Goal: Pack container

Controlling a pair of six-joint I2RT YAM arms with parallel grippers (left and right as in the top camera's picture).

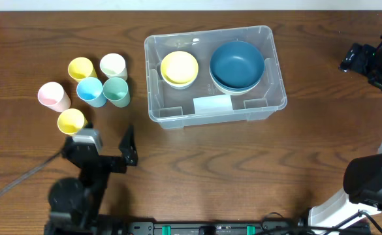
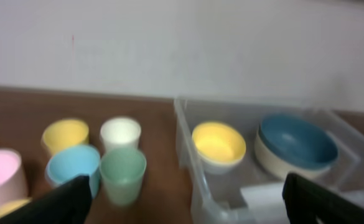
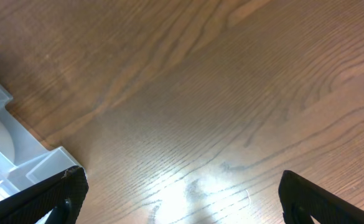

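Left gripper [image 2: 185, 210]: dark fingertips [image 2: 51, 205] sit at the bottom corners of its wrist view, jaws wide, nothing between them. It is high at the near-left of the table [image 1: 243, 170] and faces the cups and the container [image 1: 168, 111]. Right gripper [image 3: 182, 205]: jaws also wide and empty, above bare wood at the far right, with only a container corner at the left edge of its view. Container stands mid-table, slightly tilted to the table edges, white label [image 1: 212, 104] on its near side. Inside, side by side: yellow bowl [image 1: 179, 68] on the left, blue bowl [image 1: 237, 64] on the right, the blue one seated in a paler bowl. Six cups left of the container, upright, close together: yellow cup [image 1: 81, 68], white cup [image 1: 113, 65], blue cup [image 1: 89, 90], green cup [image 1: 116, 91], pink cup [image 1: 52, 95], second yellow cup [image 1: 71, 121] nearest the left arm.
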